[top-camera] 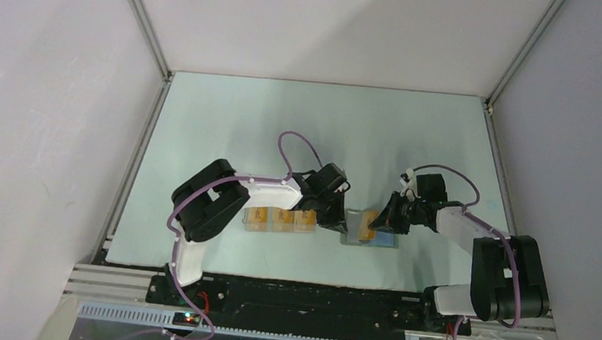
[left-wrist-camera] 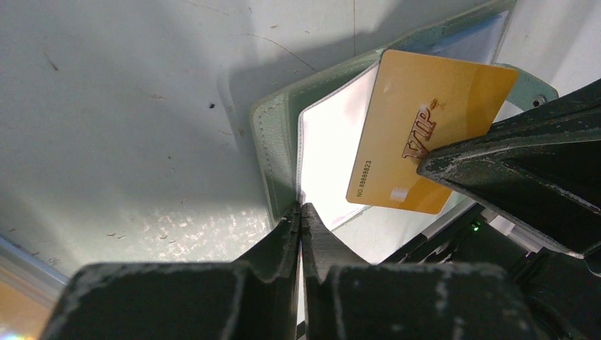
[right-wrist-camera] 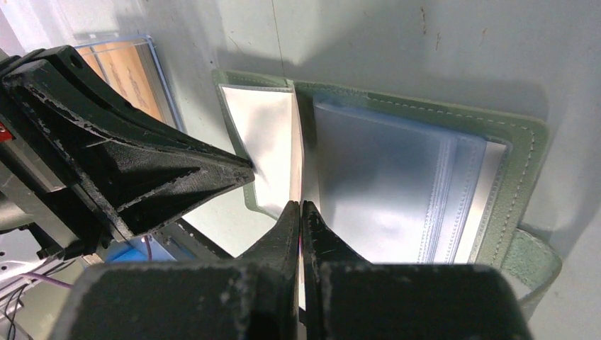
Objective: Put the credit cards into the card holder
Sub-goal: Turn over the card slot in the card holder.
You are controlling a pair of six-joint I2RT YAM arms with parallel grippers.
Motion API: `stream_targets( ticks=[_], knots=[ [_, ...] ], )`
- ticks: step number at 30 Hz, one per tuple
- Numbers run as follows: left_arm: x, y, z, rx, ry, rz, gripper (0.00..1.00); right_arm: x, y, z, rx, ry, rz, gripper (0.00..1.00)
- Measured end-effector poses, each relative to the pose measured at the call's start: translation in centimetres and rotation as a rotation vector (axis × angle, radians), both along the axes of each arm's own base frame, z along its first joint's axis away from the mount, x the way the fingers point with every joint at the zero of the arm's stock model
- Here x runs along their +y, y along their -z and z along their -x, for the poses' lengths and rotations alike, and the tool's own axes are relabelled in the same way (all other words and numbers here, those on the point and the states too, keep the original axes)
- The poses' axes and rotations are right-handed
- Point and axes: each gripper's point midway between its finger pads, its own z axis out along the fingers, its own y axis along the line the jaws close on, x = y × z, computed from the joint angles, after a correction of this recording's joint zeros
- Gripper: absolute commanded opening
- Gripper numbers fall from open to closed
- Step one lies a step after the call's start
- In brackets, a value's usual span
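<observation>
With the left gripper (left-wrist-camera: pixel 301 210) clamped on a clear sleeve (left-wrist-camera: pixel 329 149) of the card holder (top-camera: pixel 353 229), which lies open right of centre in the top view, steer the right gripper (right-wrist-camera: pixel 301 209), clenched on the credit card (left-wrist-camera: pixel 425 120), squarely into the pocket mouth.

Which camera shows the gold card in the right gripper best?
Left wrist view: the card faces the camera, its VIP lettering readable, pinched by the right gripper over the open card holder. The top view shows only a small orange patch; the right wrist view catches it edge-on at best.
</observation>
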Motion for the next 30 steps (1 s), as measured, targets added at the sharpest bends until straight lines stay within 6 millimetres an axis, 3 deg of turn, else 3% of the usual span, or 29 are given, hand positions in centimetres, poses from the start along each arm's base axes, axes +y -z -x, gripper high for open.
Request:
stream_targets(
  ticks=[9, 19, 30],
  knots=[
    [0.0, 0.0, 0.0, 0.006, 0.002, 0.003, 0.06, -0.4, 0.1, 0.3, 0.006, 0.001, 0.016, 0.0],
    [0.0, 0.0, 0.0, 0.011, 0.01, 0.006, 0.05, -3.0, -0.5, -1.6, -0.046, 0.112, 0.052, 0.0],
    [-0.1, 0.0, 0.0, 0.011, 0.019, 0.008, 0.05, -1.5, 0.0, -1.6, -0.045, 0.053, 0.065, 0.0]
  ],
)
